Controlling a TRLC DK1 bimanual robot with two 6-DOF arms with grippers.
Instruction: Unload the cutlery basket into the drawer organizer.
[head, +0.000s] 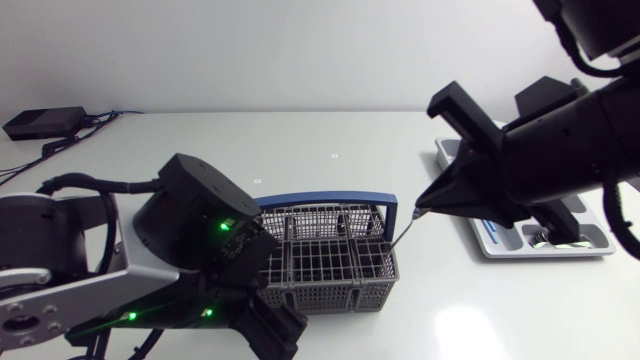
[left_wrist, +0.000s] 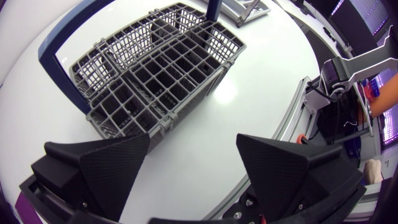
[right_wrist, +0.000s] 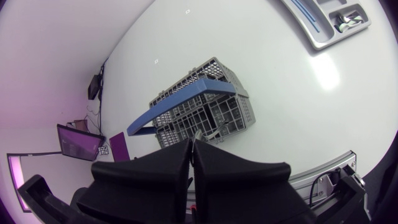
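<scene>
The grey cutlery basket (head: 330, 258) with a blue handle (head: 322, 200) stands mid-table. My right gripper (head: 420, 207) hangs over the basket's right end, shut on a thin metal piece of cutlery (head: 405, 226) that slants down to the basket's rim; what kind it is I cannot tell. In the right wrist view the gripper (right_wrist: 191, 152) is pressed together above the basket (right_wrist: 205, 112). My left gripper (left_wrist: 193, 168) is open and holds nothing, just short of the basket's (left_wrist: 155, 74) near corner, low at its left front (head: 272, 322). The drawer organizer (head: 500, 248) lies at the right, partly hidden by my right arm.
The organizer (right_wrist: 314, 34) holds some cutlery in an end compartment (right_wrist: 348, 22). A black box (head: 42, 121) with cables sits at the back left. The table's front edge runs close behind my left gripper.
</scene>
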